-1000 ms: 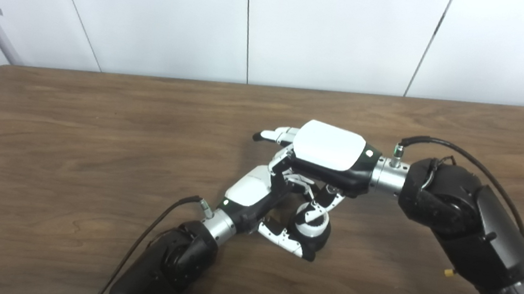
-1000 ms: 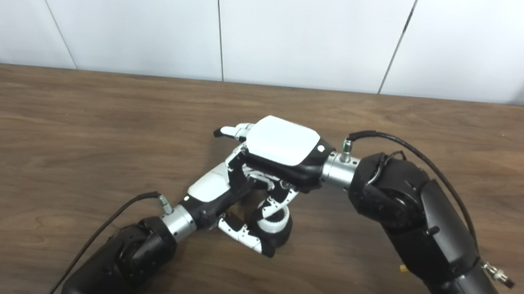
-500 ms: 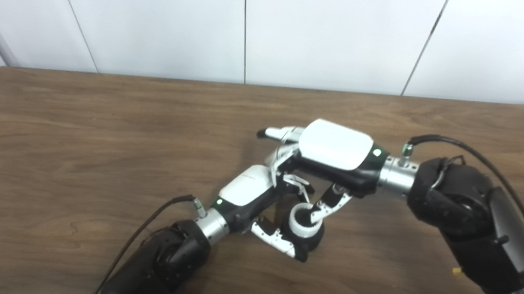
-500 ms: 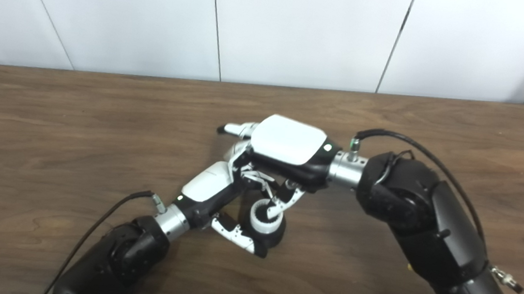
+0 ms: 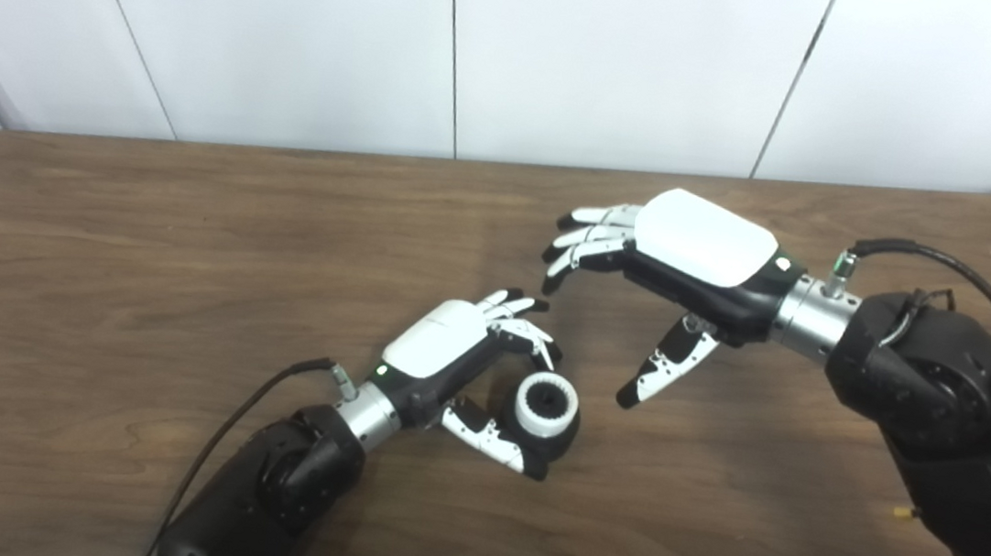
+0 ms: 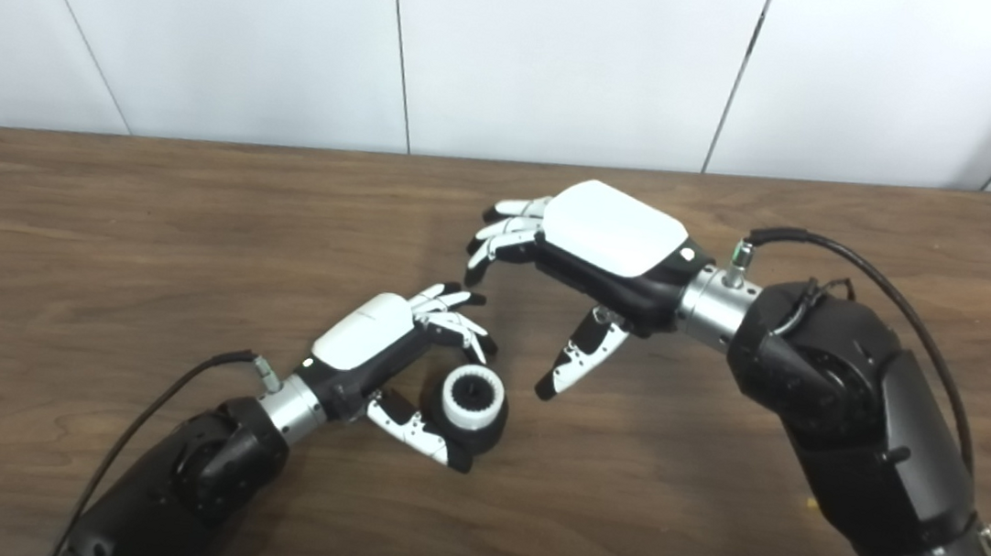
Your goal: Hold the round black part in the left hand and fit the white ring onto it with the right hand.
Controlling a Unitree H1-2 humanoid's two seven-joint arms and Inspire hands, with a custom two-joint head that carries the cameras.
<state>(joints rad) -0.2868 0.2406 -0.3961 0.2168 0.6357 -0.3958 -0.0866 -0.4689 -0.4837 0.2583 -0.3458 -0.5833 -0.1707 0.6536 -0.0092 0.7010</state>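
The round black part [image 5: 560, 436] sits low over the table, cupped in my left hand [image 5: 460, 353], with the thumb under it and the fingers curled over its far side. The white ring [image 5: 547, 404] is seated on top of the black part, its toothed dark bore facing up. My right hand [image 5: 675, 274] hovers up and to the right of the part, open and holding nothing. Its fingers [image 6: 505, 233] are spread and its thumb points down toward the table. A clear gap separates the right hand from the ring.
A brown wooden table [image 5: 138, 259] carries everything, with its back edge against a white panelled wall [image 5: 301, 27]. Black cables run along both forearms. The right forearm [image 5: 933, 407] crosses the table's right side.
My right hand has let go of the white ring, opened, and pulled back up and to the right. The ring stays on the black part in my left hand. The camera shifted slightly.
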